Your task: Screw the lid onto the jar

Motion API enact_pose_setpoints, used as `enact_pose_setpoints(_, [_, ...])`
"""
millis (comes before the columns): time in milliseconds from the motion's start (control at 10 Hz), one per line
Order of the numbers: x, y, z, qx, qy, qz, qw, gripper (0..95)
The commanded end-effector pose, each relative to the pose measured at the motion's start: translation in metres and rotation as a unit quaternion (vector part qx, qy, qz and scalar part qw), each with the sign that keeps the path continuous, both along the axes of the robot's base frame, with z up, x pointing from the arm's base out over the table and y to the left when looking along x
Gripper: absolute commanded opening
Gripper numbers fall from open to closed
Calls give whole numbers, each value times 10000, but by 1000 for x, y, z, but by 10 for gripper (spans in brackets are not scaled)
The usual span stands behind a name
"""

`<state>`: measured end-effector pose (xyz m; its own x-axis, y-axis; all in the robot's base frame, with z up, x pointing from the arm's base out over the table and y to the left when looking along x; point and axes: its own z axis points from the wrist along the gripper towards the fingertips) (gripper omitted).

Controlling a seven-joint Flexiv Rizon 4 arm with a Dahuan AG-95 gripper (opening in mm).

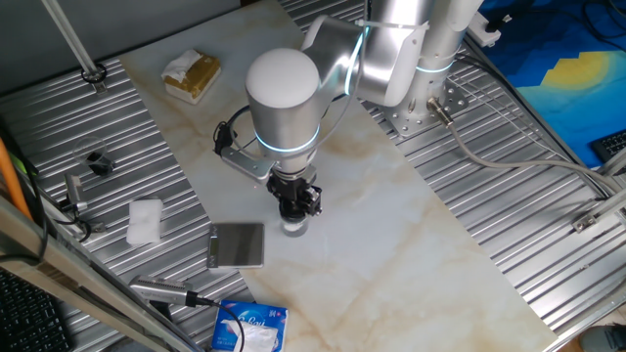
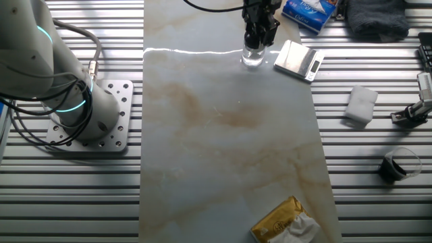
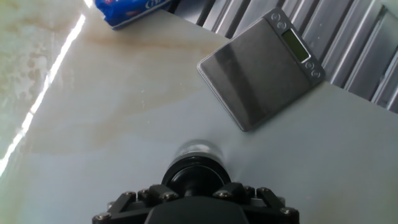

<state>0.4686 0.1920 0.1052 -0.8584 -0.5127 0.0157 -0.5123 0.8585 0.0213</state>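
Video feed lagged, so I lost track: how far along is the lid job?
Done: the lid sits on top of the jar, which stands on the table beside the grey scale. In hand: the gripper is down over the lid. Left: tightening and letting go; how tight the lid is can't be judged.

- Jar (image 1: 294,227): small, clear glass, short and cylindrical. It stands upright on the marble table (image 1: 391,225), just beside the grey square plate (image 1: 238,244), without touching it. In the other fixed view its transparent body (image 2: 252,57) shows below the black parts above it.
- Lid (image 3: 194,177): round, black, about as wide as the jar. It sits level on the jar mouth, directly under the pincer (image 1: 296,203). Thread engagement cannot be determined.
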Motion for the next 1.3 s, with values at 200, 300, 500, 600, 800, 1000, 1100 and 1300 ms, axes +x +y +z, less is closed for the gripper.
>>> enact_pose_setpoints(200, [-1, 0, 3, 1, -1, 67, 10000, 0])
enact_pose_setpoints(300, [-1, 0, 4, -4, -2, 132, 9999, 0])
enact_pose_setpoints(500, [-1, 1, 5, -24, -11, 305, 9995, 0])
enact_pose_setpoints(600, [-1, 1, 5, -54, -35, 491, 9988, 0])
enact_pose_setpoints(800, [-1, 1, 5, -89, -66, 681, 9976, 0])
enact_pose_setpoints(1000, [-1, 1, 5, -119, -76, 739, 9972, 0])
enact_pose_setpoints(1100, [0, 1, 4, -123, -75, 746, 9971, 0])
enact_pose_setpoints(1300, [0, 1, 3, -122, -76, 754, 9971, 0])
